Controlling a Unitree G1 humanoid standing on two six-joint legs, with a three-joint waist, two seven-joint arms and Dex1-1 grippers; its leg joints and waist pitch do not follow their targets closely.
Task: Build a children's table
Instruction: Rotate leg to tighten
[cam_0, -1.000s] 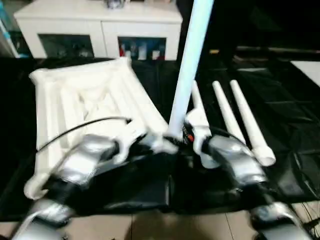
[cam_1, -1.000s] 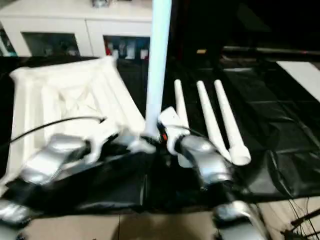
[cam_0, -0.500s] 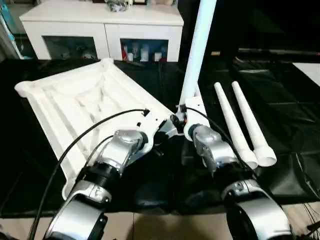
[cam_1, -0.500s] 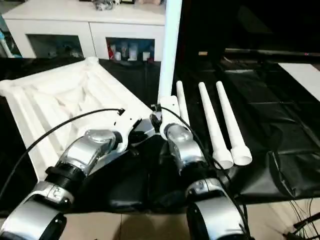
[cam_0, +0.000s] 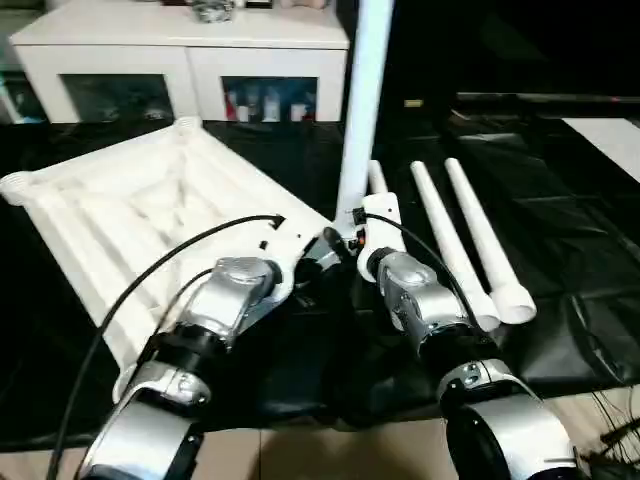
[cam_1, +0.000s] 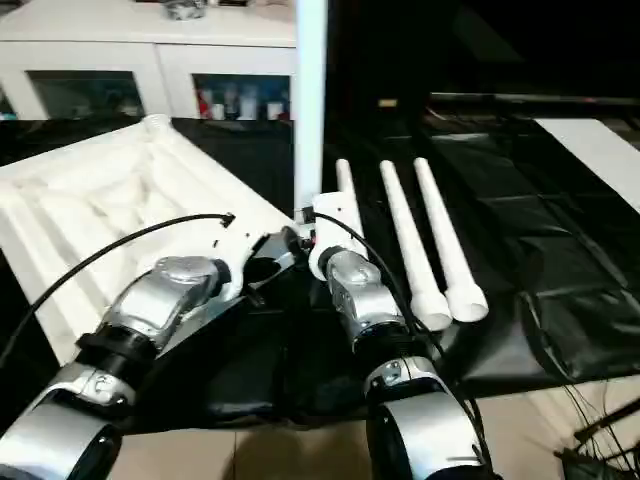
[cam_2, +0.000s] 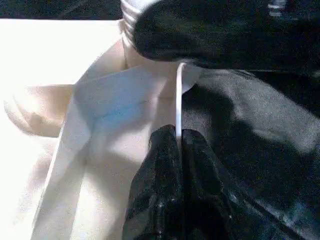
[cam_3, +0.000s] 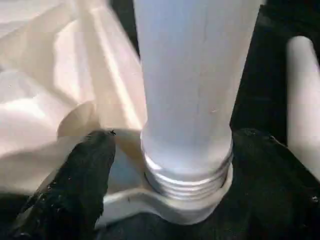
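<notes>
The white table top (cam_0: 150, 220) lies upside down on black cloth, ribs up. One white leg (cam_0: 362, 100) stands upright in its near right corner socket (cam_3: 187, 197), with the threaded end showing at the socket's mouth. My right gripper (cam_3: 175, 150) is open, with one black finger (cam_3: 85, 170) on each side of the leg's base. My left gripper (cam_2: 178, 135) is shut on the thin rim of the table top beside that socket. Three more legs (cam_1: 420, 235) lie side by side on the cloth to the right.
A white cabinet (cam_0: 180, 50) with glass doors stands behind the cloth. A white panel (cam_0: 610, 135) lies at the far right. The black cloth (cam_0: 560, 230) ends at bare floor (cam_0: 300, 450) near me. A black cable (cam_0: 180, 260) loops over my left forearm.
The head view has swung and steadied. Both grippers stay at the same corner socket, and the leg still stands in it.
</notes>
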